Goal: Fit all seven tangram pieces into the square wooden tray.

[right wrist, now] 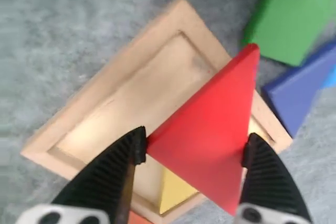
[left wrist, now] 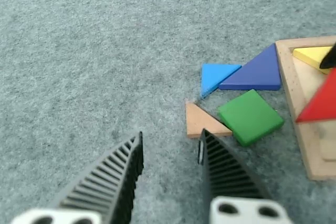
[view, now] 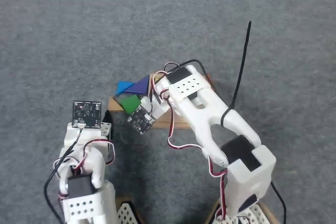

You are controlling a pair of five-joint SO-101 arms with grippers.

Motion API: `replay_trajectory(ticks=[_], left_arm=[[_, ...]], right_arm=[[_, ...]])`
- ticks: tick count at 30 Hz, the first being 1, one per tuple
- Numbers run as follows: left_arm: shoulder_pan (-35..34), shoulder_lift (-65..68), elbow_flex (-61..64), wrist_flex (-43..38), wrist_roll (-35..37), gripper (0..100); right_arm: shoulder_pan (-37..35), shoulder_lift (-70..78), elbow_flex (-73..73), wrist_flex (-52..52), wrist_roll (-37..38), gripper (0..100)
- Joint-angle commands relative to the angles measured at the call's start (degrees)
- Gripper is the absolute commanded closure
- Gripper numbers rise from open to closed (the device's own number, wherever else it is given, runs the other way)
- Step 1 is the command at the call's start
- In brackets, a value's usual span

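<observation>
My right gripper (right wrist: pixel 195 142) is opening around a red triangle (right wrist: pixel 210 129), tilted over the square wooden tray (right wrist: pixel 105 82). A yellow piece (right wrist: pixel 176 190) lies in the tray under it. Just outside the tray's rim (left wrist: pixel 294 93) lie a green square (left wrist: pixel 251 116), a dark blue triangle (left wrist: pixel 254 72), a light blue triangle (left wrist: pixel 215 74) and a tan triangle (left wrist: pixel 202 121). My left gripper (left wrist: pixel 170 136) is open above the carpet, a short way from the tan triangle, with nothing in it. In the high view the right arm (view: pixel 189 90) covers most of the tray (view: pixel 178 124).
Grey carpet (view: pixel 63 40) covers the whole table, with open room left of and behind the pieces. A black cable (view: pixel 242 61) rises from the right arm. The left arm (view: pixel 84 150) stands at the front left, with its gripper (view: pixel 106 119) near the tray's corner.
</observation>
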Motion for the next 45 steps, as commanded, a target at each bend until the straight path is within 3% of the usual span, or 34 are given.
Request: replay_trajectory(ticks=[1, 6, 9, 11, 17, 23, 25, 28, 36, 45], left_arm=[[0.0, 0.3, -0.4, 0.1, -0.4, 84], [0.0, 0.3, -0.4, 0.1, -0.4, 84], [0.0, 0.3, -0.4, 0.1, -0.4, 84], [0.0, 0.3, -0.4, 0.1, -0.4, 84], [0.0, 0.3, -0.4, 0.1, -0.4, 84], [0.0, 0.3, -0.4, 0.1, -0.4, 84], [0.0, 0.3, -0.4, 0.1, -0.4, 84], [0.0, 0.3, -0.4, 0.1, -0.4, 84], [0.0, 0.3, -0.4, 0.1, -0.4, 84], [0.0, 0.3, -0.4, 0.1, -0.4, 84]], right_arm=[[0.7, -0.5, -5.6, 4.4, 4.6, 73.0], [0.7, 2.2, -12.1, 11.7, 10.7, 76.9], [1.0, 4.5, -16.6, 12.1, 9.1, 77.2], [1.5, 5.3, -18.7, 11.6, 4.1, 77.2], [2.2, 5.4, -24.2, 11.8, -26.9, 77.5], [-0.1, 5.8, -23.9, 18.6, -66.4, 77.5], [0.2, 5.8, -23.8, 21.6, -74.7, 77.5], [0.4, 5.9, -21.8, 22.9, -76.3, 77.5], [0.0, 5.9, -10.8, 8.0, -76.7, 77.5], [-0.3, 12.4, -12.0, 4.6, -76.1, 77.5]])
